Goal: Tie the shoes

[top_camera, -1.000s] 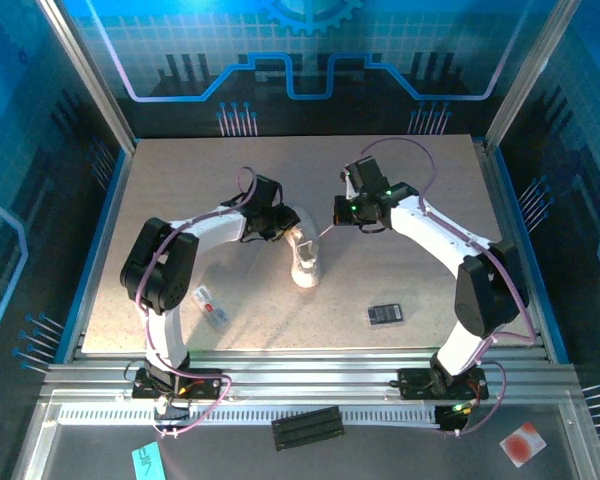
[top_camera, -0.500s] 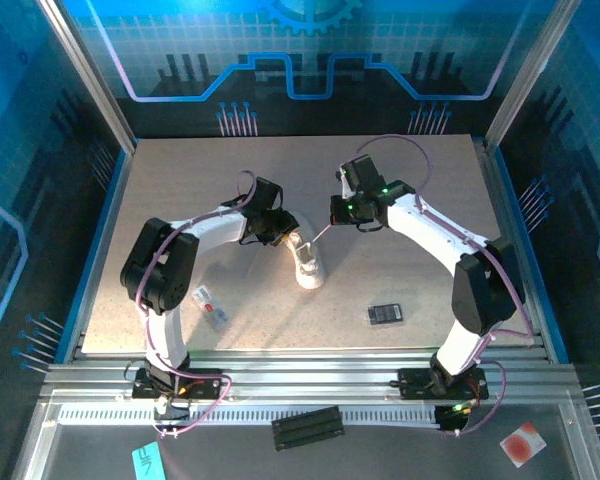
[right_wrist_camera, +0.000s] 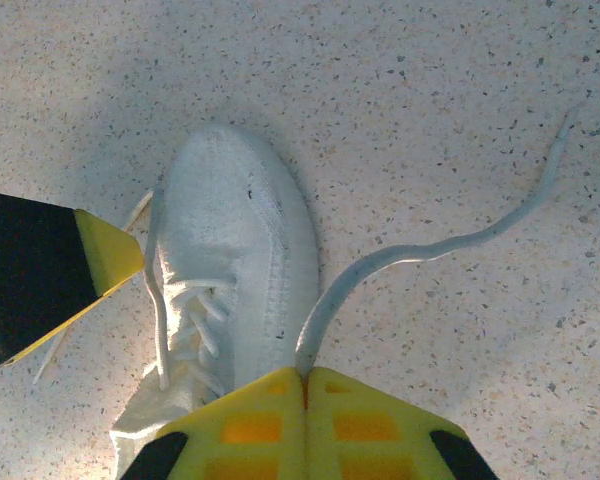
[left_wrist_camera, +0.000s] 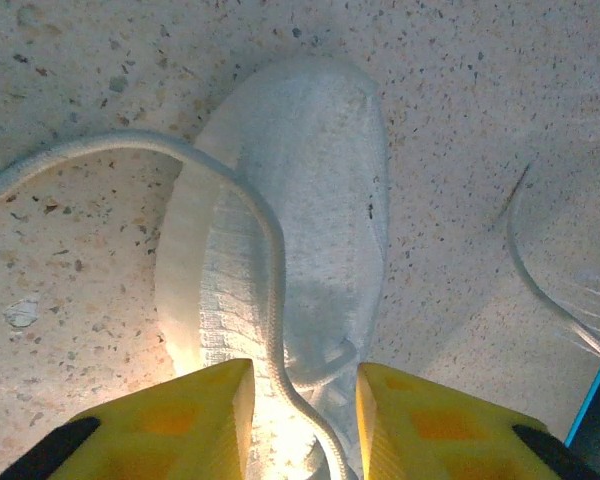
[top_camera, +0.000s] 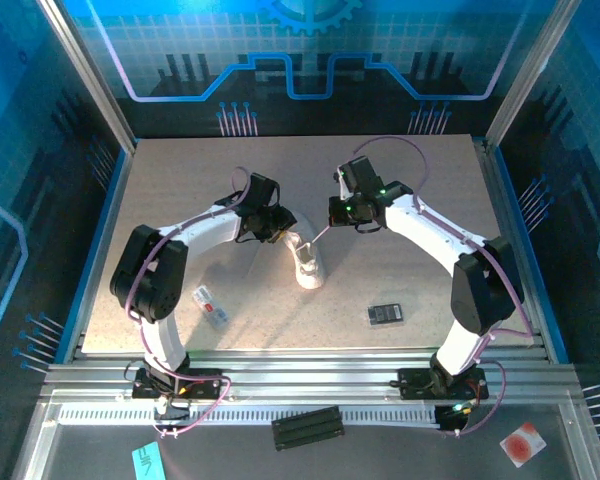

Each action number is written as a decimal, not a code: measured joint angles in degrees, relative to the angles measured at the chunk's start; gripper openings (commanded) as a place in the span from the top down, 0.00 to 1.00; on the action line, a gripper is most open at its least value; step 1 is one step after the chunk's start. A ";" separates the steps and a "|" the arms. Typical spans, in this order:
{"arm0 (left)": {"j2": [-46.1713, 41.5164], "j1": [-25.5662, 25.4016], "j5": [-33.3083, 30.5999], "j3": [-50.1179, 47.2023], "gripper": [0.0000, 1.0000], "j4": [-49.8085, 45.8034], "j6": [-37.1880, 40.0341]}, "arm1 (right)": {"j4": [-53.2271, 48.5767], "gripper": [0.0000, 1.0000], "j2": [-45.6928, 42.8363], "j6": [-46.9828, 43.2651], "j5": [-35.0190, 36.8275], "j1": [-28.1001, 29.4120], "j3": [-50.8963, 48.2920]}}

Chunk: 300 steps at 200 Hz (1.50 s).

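The sneaker [top_camera: 307, 263] sits near the middle of the worktop [top_camera: 180, 180], toe away from the arm bases, with both arms bent in toward its toe end from either side. That puts each tool close to the lace on its own side.

The right tool [right_wrist_camera: 305, 375] has its fingers pressed together and pinches a lace [right_wrist_camera: 420, 250] some way back from its tip. The free tail curves away across the worktop, while from above a thin line runs from this tool down to the sneaker. It looks drawn out to the side, probably to keep that lace clear and under tension.

The left tool [left_wrist_camera: 300, 372] hangs low over the laced part of the sneaker with its fingers partly spread. The second lace [left_wrist_camera: 265, 235] comes in from the left, arcs over the sneaker's side and passes through the gap between the fingers. The gap is far wider than the lace, so nothing looks squeezed there. My guess is that it is lining up to close on this strand.

No knot or bow shows, so the tying seems to be at an early stage. A small black rectangle [top_camera: 385, 313] and a white tag [top_camera: 210, 306] lie well apart from the work.
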 measured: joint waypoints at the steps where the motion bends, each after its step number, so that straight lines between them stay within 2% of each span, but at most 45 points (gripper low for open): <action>1: 0.00 0.00 0.00 0.00 0.68 0.00 0.00 | 0.00 1.00 0.00 0.00 -0.02 0.00 0.00; 68: 0.09 0.00 0.09 -0.81 0.73 0.46 -0.74 | 0.00 1.00 0.00 0.00 0.00 0.07 0.00; 112: 0.70 -0.09 0.70 -0.81 0.83 0.94 -1.64 | 0.00 1.00 0.00 0.02 0.02 0.09 0.00; 137: 0.70 -0.15 0.72 -0.81 0.75 1.09 -1.66 | 0.00 1.00 0.00 0.02 0.04 0.09 0.00; 156: 0.72 -0.15 0.92 -0.81 0.75 1.09 -1.86 | 0.00 1.00 0.00 0.02 0.04 0.09 0.00; 190: 1.25 -0.22 1.11 -0.81 0.83 1.18 -2.08 | 0.00 1.00 0.00 0.00 0.07 0.09 0.00; 216: 1.64 -0.26 1.14 -0.81 1.00 1.36 -1.95 | 0.00 1.00 0.00 0.02 0.22 0.09 0.00; 258: 1.46 -0.26 1.03 -0.74 1.00 1.18 -0.15 | 0.00 1.00 -0.02 0.00 0.39 0.09 -0.02; 300: -3.61 -0.26 0.44 -0.68 1.00 0.61 6.62 | 0.09 1.00 -0.02 0.02 -0.02 0.02 -0.11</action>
